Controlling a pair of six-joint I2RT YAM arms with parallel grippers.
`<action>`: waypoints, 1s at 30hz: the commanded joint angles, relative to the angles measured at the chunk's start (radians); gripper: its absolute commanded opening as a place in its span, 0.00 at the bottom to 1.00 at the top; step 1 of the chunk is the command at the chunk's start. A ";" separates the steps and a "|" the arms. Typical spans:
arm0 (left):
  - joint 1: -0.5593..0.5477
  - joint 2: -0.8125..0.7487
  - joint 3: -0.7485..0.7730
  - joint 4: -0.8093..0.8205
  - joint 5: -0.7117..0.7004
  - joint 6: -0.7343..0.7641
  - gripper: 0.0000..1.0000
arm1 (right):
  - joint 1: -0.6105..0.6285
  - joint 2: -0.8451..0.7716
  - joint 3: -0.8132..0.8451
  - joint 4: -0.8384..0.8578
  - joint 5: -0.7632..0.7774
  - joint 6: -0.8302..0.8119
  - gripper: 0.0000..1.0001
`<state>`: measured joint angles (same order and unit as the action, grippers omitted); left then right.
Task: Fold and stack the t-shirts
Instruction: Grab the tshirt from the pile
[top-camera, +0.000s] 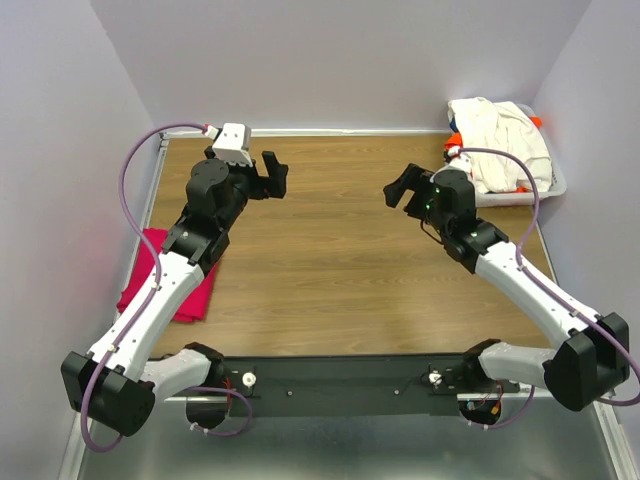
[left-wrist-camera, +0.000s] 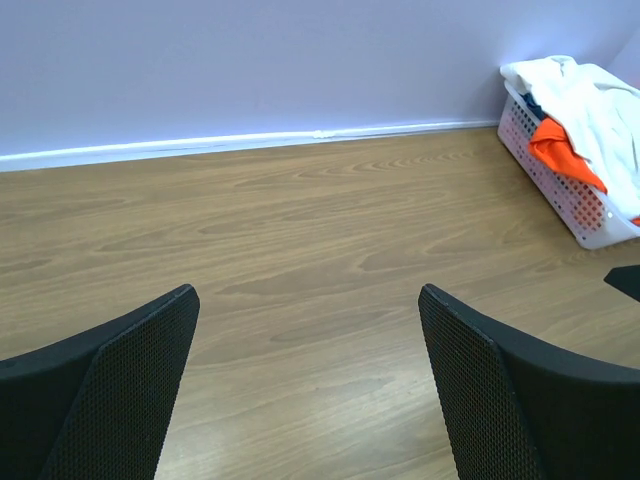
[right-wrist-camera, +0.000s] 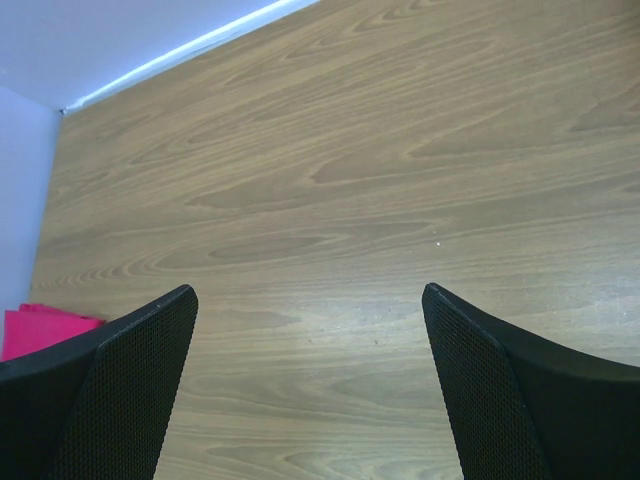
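Note:
A cream-white t-shirt (top-camera: 505, 140) lies crumpled on top of the basket at the back right, also seen as the cream-white t-shirt (left-wrist-camera: 600, 110) in the left wrist view. An orange t-shirt (left-wrist-camera: 560, 150) pokes out beneath it. A folded magenta-pink t-shirt (top-camera: 190, 295) lies at the table's left edge, partly under the left arm; a corner of the pink t-shirt (right-wrist-camera: 40, 328) shows in the right wrist view. My left gripper (top-camera: 274, 174) is open above bare wood at the back left. My right gripper (top-camera: 402, 187) is open over the middle right, empty.
A white lattice basket (top-camera: 525, 195) stands in the back right corner; the basket (left-wrist-camera: 560, 190) wall shows in the left wrist view. Pale walls close in the table on three sides. Bare wooden tabletop (top-camera: 330, 260) lies between the two grippers.

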<state>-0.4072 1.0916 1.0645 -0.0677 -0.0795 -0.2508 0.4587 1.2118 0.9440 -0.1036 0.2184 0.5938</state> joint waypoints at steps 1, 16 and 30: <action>-0.001 -0.004 -0.003 0.032 0.044 -0.011 0.98 | -0.002 -0.026 0.041 -0.005 0.041 -0.031 1.00; -0.001 0.027 0.018 0.016 0.185 -0.048 0.98 | -0.298 0.455 0.502 -0.008 0.101 -0.220 1.00; -0.001 0.024 0.028 0.003 0.211 -0.053 0.98 | -0.597 0.948 0.907 -0.008 0.062 -0.131 0.92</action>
<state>-0.4072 1.1240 1.0664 -0.0547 0.1017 -0.2977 -0.1078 2.0914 1.7752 -0.1131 0.3092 0.4198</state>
